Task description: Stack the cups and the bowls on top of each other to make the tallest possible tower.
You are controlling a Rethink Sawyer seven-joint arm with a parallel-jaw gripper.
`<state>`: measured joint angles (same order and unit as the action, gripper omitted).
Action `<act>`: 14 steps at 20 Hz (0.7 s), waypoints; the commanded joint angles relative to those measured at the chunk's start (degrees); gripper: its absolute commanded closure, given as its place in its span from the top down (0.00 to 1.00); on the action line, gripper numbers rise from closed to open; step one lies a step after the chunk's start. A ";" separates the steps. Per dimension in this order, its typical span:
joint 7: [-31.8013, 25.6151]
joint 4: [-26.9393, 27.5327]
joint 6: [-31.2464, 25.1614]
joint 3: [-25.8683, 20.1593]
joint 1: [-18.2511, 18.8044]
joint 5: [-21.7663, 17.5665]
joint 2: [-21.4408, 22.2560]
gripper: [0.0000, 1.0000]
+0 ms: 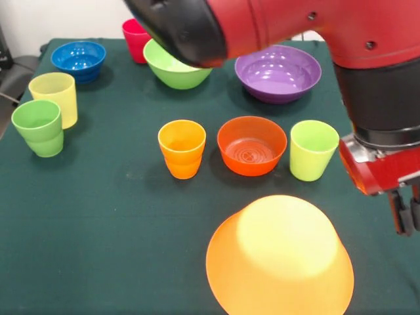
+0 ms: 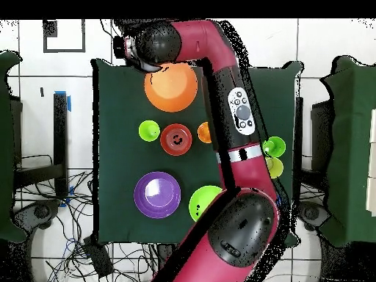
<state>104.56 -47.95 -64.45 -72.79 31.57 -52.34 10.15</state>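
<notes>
The very large orange bowl lies upside down at the near edge of the front view. Behind it stand an orange cup, a small red-orange bowl and a lime green cup in a row. Farther back are the purple bowl, green bowl, red cup and blue bowl. A pale yellow cup and a green cup stand at the left. My gripper hangs to the right of the big bowl, apart from it, with nothing seen in it.
The arm stretches across the dark green cloth and in the overhead view hides the blue bowl and red cup. Cables lie on the floor around the table.
</notes>
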 commanded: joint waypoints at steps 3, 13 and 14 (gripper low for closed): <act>14.63 -3.16 7.64 13.87 -3.31 -0.22 1.80 0.00; 17.04 -3.13 11.70 21.75 -6.67 0.76 3.31 0.00; 17.00 -3.02 11.66 22.33 -6.90 0.87 3.37 0.00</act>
<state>110.70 -48.38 -54.26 -60.80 27.00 -50.67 12.33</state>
